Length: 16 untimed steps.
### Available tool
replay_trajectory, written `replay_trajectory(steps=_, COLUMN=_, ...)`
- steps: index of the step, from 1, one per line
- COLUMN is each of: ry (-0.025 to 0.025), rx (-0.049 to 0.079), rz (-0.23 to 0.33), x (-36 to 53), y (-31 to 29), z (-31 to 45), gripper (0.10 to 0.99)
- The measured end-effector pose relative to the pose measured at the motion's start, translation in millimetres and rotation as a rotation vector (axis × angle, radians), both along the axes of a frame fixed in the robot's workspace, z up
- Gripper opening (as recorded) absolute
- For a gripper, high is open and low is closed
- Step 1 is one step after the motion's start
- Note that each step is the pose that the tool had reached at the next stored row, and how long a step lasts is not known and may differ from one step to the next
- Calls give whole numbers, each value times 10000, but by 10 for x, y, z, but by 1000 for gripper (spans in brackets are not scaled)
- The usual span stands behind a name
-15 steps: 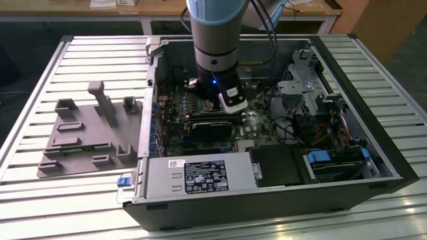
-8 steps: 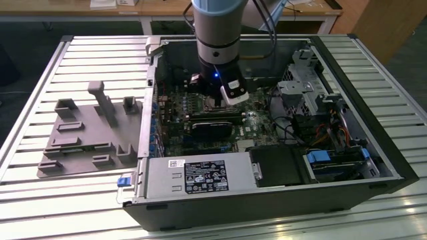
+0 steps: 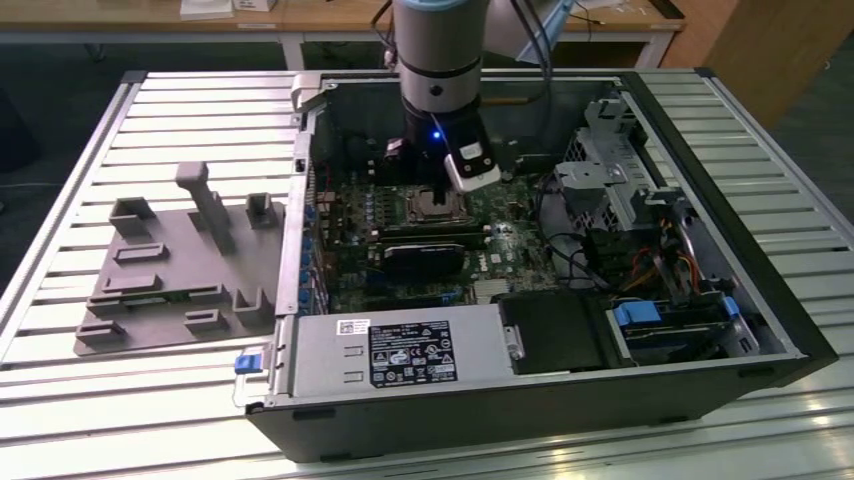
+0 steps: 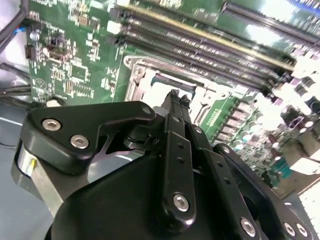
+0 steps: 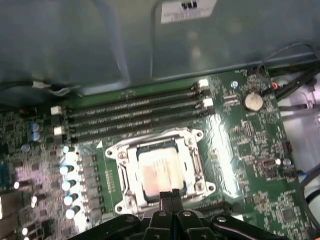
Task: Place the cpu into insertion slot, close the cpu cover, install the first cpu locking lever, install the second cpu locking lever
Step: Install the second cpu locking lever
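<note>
The cpu, a small square chip with a pale metal top, lies in the insertion slot on the green motherboard. The cpu cover, a silvery frame with a square window, lies flat around it. I cannot make out how the locking levers stand. My gripper hovers just above the edge of the socket, its two black fingers pressed together with nothing between them. In the second wrist view the gripper points down at the socket frame. In the exterior view the gripper hangs straight over the socket inside the open case.
Long memory slots run beside the socket. A black graphics card and the power supply box lie nearer the case front. A drive cage and cables fill the exterior view's right. A grey fixture plate sits outside the case.
</note>
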<state>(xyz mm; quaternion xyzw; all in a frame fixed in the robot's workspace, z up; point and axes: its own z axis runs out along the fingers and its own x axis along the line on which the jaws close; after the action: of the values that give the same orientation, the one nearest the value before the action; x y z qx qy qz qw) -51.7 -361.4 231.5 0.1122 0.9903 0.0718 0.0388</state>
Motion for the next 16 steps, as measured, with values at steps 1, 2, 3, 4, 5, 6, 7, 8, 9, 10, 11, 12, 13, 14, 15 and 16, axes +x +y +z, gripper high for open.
replay_trajectory(steps=1, ry=-2, rx=-38, rz=0, x=3, y=31, z=-1, gripper=102)
replay_trajectory(steps=2, ry=-1, rx=-75, rz=0, x=5, y=62, z=0, gripper=102)
replay_trajectory(steps=3, ry=0, rx=-101, rz=1, x=9, y=86, z=0, gripper=102)
replay_trajectory(steps=4, ry=-1, rx=-122, rz=1, x=13, y=107, z=0, gripper=102)
replay_trajectory(steps=5, ry=-1, rx=-139, rz=0, x=17, y=123, z=-1, gripper=102)
replay_trajectory(steps=6, ry=-1, rx=-164, rz=1, x=20, y=136, z=0, gripper=102)
replay_trajectory(steps=7, ry=-1, rx=-190, rz=1, x=21, y=143, z=0, gripper=102)
replay_trajectory(steps=8, ry=0, rx=-201, rz=1, x=21, y=146, z=3, gripper=102)
replay_trajectory(steps=9, ry=2, rx=-206, rz=2, x=21, y=147, z=12, gripper=102)
replay_trajectory(steps=10, ry=0, rx=-205, rz=4, x=21, y=148, z=26, gripper=102)
replay_trajectory(steps=11, ry=-1, rx=-203, rz=5, x=21, y=149, z=42, gripper=102)
replay_trajectory(steps=12, ry=0, rx=-204, rz=5, x=21, y=149, z=58, gripper=102)
replay_trajectory(steps=13, ry=-1, rx=-204, rz=5, x=21, y=150, z=68, gripper=102)
replay_trajectory(steps=14, ry=0, rx=-205, rz=5, x=21, y=150, z=73, gripper=102)
replay_trajectory(steps=15, ry=-2, rx=-210, rz=5, x=21, y=151, z=73, gripper=102)
replay_trajectory(steps=16, ry=-2, rx=-211, rz=5, x=21, y=151, z=73, gripper=102)
